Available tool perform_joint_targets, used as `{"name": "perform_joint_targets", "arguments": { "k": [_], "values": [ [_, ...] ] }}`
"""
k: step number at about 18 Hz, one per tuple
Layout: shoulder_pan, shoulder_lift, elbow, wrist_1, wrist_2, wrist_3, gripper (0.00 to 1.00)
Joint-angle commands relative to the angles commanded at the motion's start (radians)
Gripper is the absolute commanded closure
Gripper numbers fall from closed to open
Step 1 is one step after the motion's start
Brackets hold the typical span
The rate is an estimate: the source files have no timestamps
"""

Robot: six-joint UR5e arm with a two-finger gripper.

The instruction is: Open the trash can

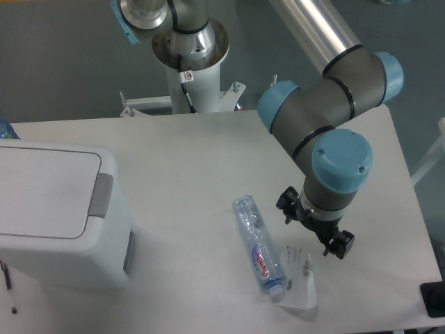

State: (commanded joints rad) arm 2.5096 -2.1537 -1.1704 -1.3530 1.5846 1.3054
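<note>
The trash can (59,212) sits at the left side of the bench (201,160), and part of it runs off the edge of the picture. Its flat lid (45,191) is down, so it is not open yet. The grey push tab (101,196) is on the rim, on the side that faces the arm.

The hand (316,226) is far over on the right, hanging well above the bench, well apart from the can. The fingers show below the wrist, and the hand is open. It holds nothing that can be seen.

A clear bottle (259,243) lies on its side near the hand, with a white bag (300,278) touching it. If the arm swings low toward the can, it could knock them. The hand could also miss the small tab, or push the can sideways.

There is one trash can, one tab, one bottle, one bag, one arm.
</note>
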Motion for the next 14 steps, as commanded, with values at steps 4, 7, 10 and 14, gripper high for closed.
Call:
{"name": "perform_joint_targets", "arguments": {
  "k": [4,7,10,14],
  "values": [
    [-0.002,0.002,0.000,-0.002,0.000,0.000,0.00],
    [-0.002,0.000,-0.003,0.000,-0.002,0.000,0.00],
    [-0.002,0.003,-0.021,0.000,-0.012,-0.041,0.00],
    [-0.020,0.014,-0.029,0.005,-0.084,-0.242,0.00]
  ]
}}
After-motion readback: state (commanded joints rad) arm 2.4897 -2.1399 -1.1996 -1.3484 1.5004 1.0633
